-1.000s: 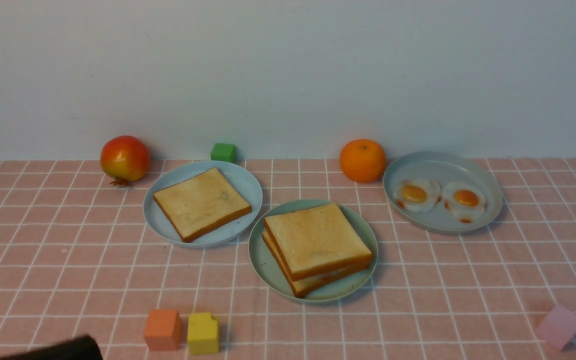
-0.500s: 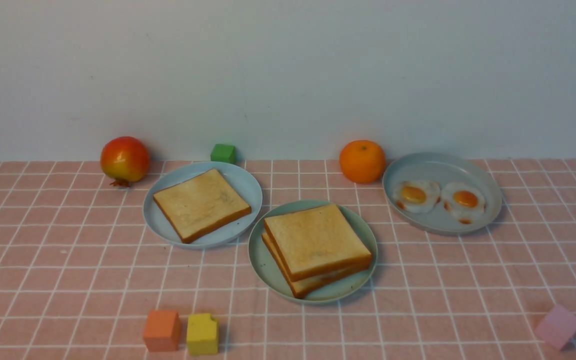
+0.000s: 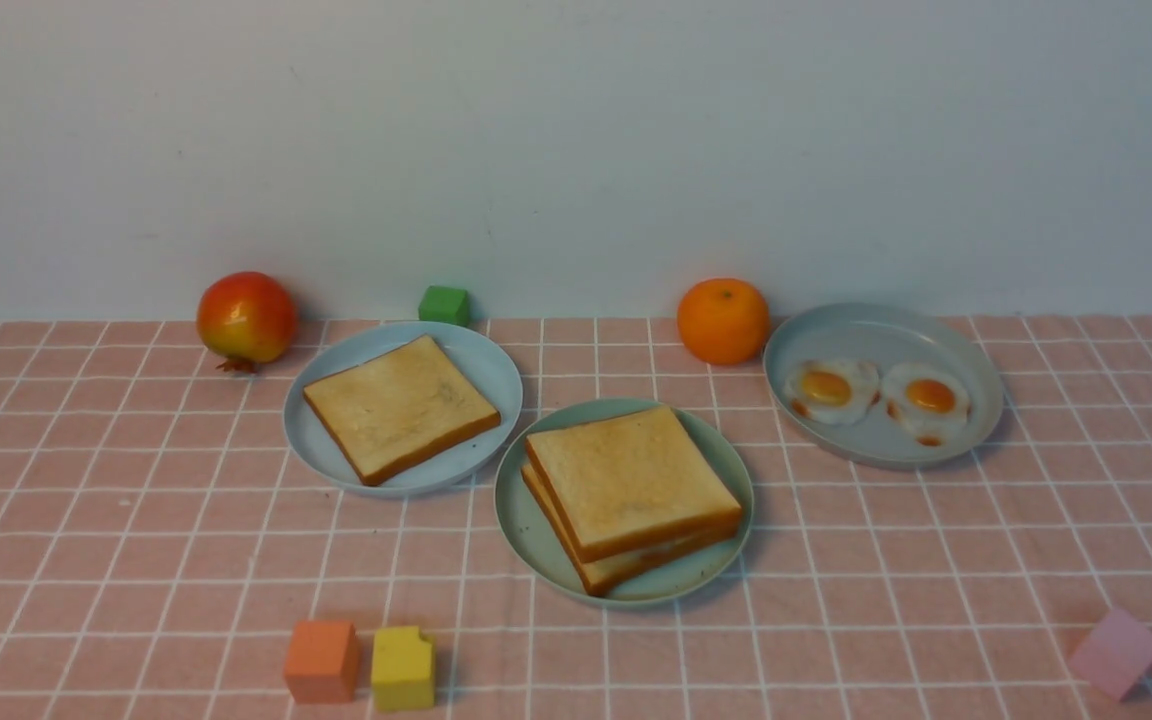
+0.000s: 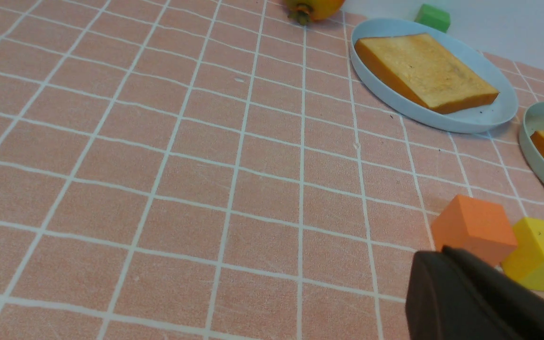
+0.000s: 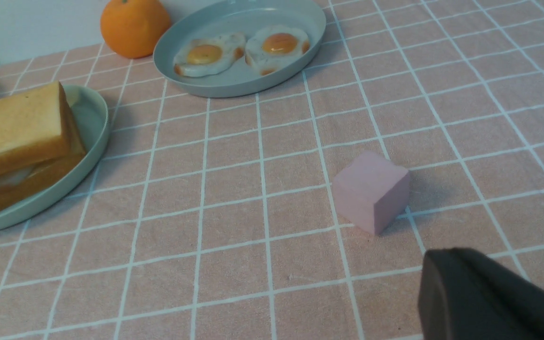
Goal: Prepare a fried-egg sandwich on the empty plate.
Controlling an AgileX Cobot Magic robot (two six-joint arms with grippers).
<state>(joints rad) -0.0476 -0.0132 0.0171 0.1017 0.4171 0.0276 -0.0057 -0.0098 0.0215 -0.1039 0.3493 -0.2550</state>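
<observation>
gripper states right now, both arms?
Left gripper: shut, holding nothing.
Right gripper: shut, holding nothing.

Desk (image 3: 116, 540): pink cloth, white grid. Mint-green plate (image 3: 536, 530) bearing golden, brown-crusted sandwich (image 3: 629, 492). Behind it: orange fruit (image 3: 724, 320), green cube (image 3: 444, 304). Before it: orange cube (image 3: 321, 661), yellow cube (image 3: 403, 667).

Fried-egg sandwich assembled on the mint-green plate.
The fried-egg sandwich (image 3: 631, 495): two square golden toast slices with brown crusts, stacked slightly askew, white egg edge visible between them. It lies flat within the round, low-rimmed mint-green plate (image 3: 536, 535), mid-counter, corner toward camera.
</observation>
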